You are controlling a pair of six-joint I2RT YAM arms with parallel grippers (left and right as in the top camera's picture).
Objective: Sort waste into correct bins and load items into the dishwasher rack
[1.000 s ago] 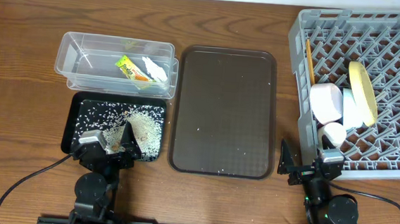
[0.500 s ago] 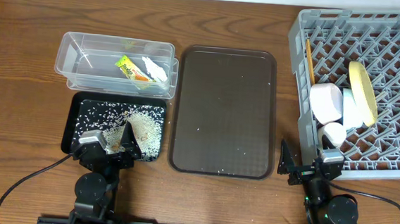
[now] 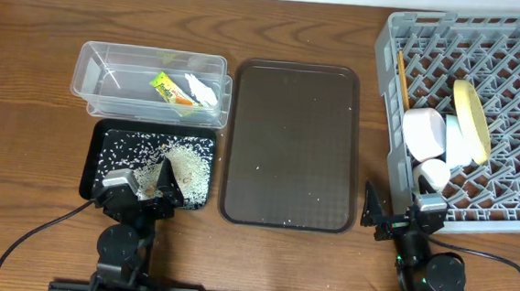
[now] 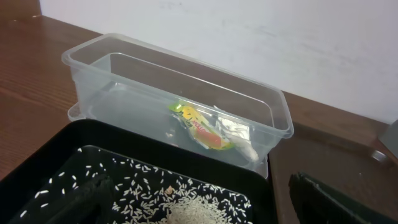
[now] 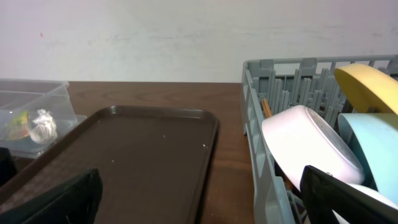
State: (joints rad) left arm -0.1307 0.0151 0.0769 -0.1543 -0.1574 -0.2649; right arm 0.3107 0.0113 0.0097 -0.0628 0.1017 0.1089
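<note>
The clear tub (image 3: 91,69) holds the green-and-orange wrapper (image 3: 166,88) and the white scrap (image 3: 201,90); both also show in the left wrist view, wrapper (image 4: 196,123) and scrap (image 4: 235,132). Rice grains (image 3: 185,163) lie in the black tray (image 3: 100,134), also seen in the left wrist view (image 4: 193,208). The grey rack (image 3: 513,71) holds the yellow plate (image 3: 473,115), blue bowl (image 3: 456,141), white bowl (image 3: 424,129), white cup (image 3: 433,172) and chopsticks (image 3: 401,77). My left gripper (image 3: 139,192) is open and empty over the black tray's near edge. My right gripper (image 3: 400,219) is open and empty between the brown tray and the rack.
A large dark brown serving tray (image 3: 292,143) lies in the middle with a few stray rice grains on it. It also shows in the right wrist view (image 5: 137,149). A pale wall runs along the table's far edge.
</note>
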